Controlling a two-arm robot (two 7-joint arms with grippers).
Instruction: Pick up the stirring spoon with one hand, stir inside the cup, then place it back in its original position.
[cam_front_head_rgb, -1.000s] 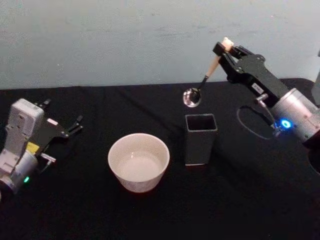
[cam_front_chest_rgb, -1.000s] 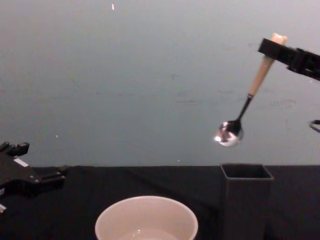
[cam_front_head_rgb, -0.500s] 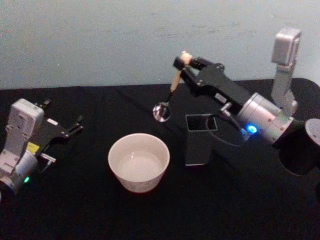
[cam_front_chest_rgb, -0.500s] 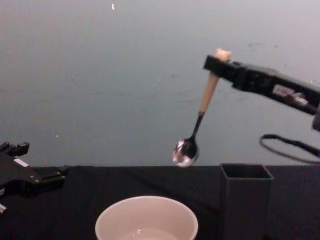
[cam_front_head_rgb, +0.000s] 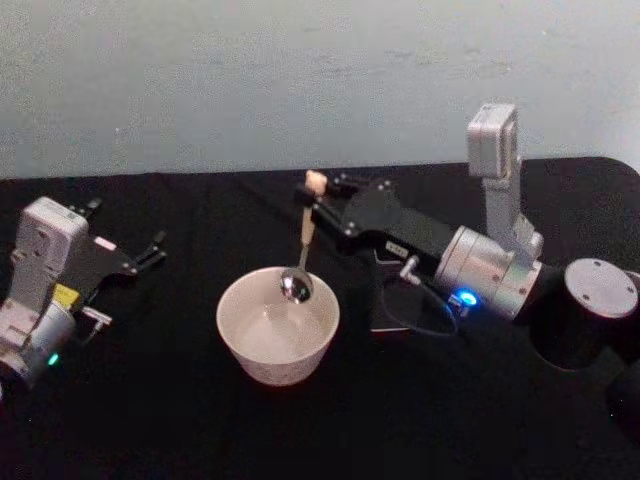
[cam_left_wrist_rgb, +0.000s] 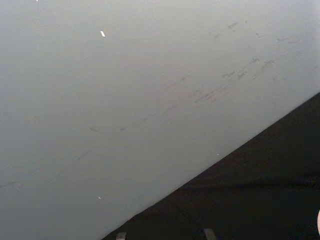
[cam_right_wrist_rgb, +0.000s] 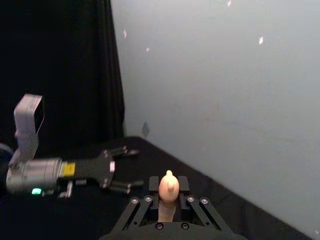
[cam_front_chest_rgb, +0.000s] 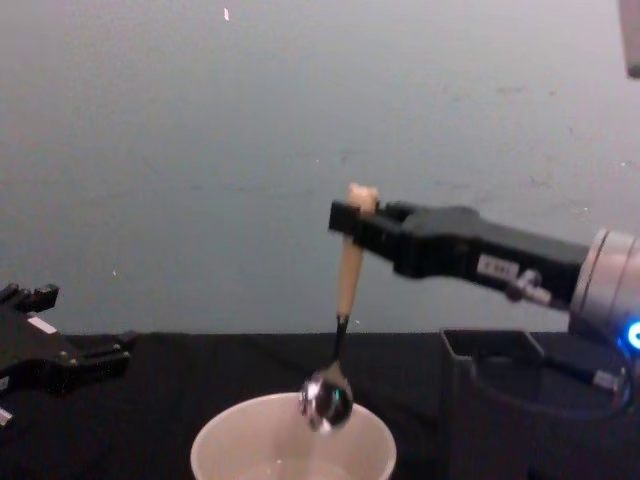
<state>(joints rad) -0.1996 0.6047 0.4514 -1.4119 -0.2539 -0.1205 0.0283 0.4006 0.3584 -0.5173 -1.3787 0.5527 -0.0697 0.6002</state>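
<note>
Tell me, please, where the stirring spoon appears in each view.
Head view: stirring spoon centre, bowl over the cup.
Chest view: lower centre, bowl at cup rim.
Right wrist view: bear-head tip, bottom centre; left gripper parked beyond.
Left wrist view: wall, black table.
Shared landmark: right gripper clamping the handle top.

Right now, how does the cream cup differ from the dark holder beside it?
The cup is cream-white and round; the holder is dark grey and square-sided. The cup is wider and lower, the holder narrower and taller. The right gripper holds the stirring spoon bowl-down over the cup; the holder has no spoon in it. Both stand upright, open-topped, on the black table. The left gripper sits open, far left.
</note>
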